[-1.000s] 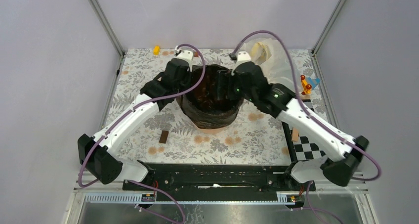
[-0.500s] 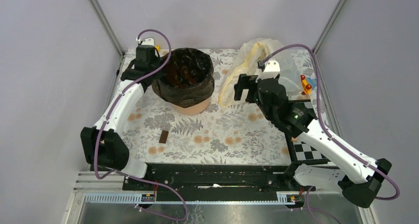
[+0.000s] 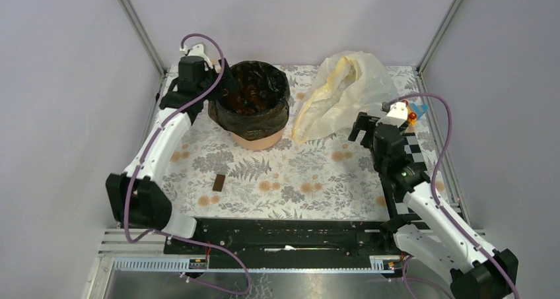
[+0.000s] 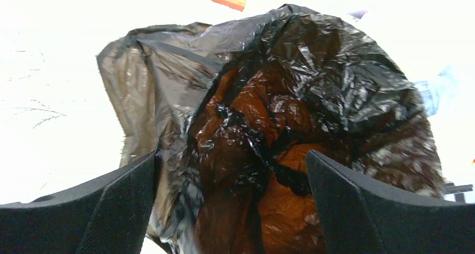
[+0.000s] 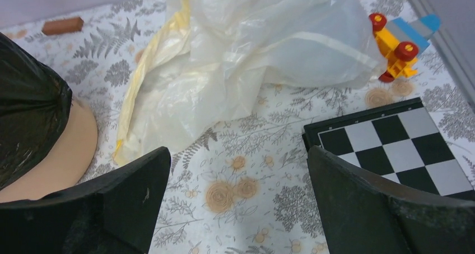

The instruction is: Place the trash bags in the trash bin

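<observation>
Left gripper point(image 4: 232, 167) jaws spread wide, black trash bag point(image 4: 313, 80) draped over peach-orange bin point(image 3: 255, 141) just ahead, right gripper point(image 5: 238, 158) spread empty, cream-white bag point(image 5: 252, 46) beyond it

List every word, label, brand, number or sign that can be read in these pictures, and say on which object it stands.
No readable text in any view.
The trash bag, trash bin, white bag, checkered board and toy carry no print.
The table cover shows only a flower pattern.
A small box on the front rail is too small to read.
</observation>
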`<act>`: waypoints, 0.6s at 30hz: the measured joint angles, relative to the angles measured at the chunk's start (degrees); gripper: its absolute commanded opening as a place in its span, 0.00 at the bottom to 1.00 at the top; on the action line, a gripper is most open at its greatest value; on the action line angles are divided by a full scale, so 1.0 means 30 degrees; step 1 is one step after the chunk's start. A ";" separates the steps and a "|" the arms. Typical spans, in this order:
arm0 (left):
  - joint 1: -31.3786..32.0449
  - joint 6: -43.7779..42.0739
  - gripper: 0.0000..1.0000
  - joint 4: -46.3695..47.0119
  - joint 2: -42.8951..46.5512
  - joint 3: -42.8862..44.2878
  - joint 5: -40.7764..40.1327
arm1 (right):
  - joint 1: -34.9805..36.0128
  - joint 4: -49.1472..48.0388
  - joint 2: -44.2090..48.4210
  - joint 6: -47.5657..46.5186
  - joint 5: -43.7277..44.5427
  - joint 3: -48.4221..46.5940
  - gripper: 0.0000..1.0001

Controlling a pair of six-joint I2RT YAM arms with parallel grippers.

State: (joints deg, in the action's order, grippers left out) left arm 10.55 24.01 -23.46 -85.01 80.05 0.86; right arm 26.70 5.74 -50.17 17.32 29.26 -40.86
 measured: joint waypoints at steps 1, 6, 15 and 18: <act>0.0000 0.0102 0.99 -0.0015 0.0525 -0.0219 -0.0007 | -0.0102 -0.0597 0.0488 -0.0328 0.0029 0.0517 1.00; -0.0007 0.1122 0.99 0.0954 0.5493 -0.3752 -0.0918 | -0.0211 -0.3147 0.1523 -0.1814 0.1071 0.2091 1.00; -0.0168 0.3497 0.99 0.2878 1.3231 -1.1533 -0.5421 | -0.0291 -0.7082 0.2732 -0.2725 0.3927 0.5756 0.90; -0.0474 0.4153 0.99 0.4095 1.3559 -1.3231 -0.6018 | -0.0306 -0.8182 0.3024 -0.3759 0.3213 0.6309 0.79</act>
State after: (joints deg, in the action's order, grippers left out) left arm 9.13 36.47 -11.18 -44.34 40.36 -17.19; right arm 25.78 -18.81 -41.10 6.04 38.89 -21.93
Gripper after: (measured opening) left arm 0.987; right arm 0.855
